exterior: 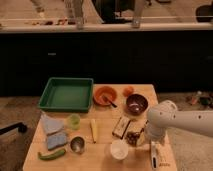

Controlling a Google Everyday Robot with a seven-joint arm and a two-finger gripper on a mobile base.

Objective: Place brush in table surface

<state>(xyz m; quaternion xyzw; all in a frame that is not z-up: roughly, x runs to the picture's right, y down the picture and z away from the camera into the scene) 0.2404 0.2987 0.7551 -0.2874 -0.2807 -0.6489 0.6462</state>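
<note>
1. I see the gripper [134, 138] as a pale shape at the end of the white arm [165, 120]. It is down low over the right half of the pale-yellow wooden plank table surface [102, 159].
2. Its fingers stand apart, and I can make out nothing between them.
3. The gripper sits to the right of a dark rectangular packet [121, 127] and a round white cup [119, 149], close to both.
4. The long white brush [155, 156] lies flat on the table surface by the right front edge, below the arm and apart from the gripper.
5. At the back left is the green rectangular plastic tray [66, 94]. To its right are an orange bowl [105, 95] with a dark utensil in it and a dark brown bowl [136, 103].
6. On the left half I see a blue-grey cloth [52, 131], a small green cup [74, 121], a metal cup [77, 145], a green vegetable [51, 154] and a pale yellow stick [93, 131].
</note>
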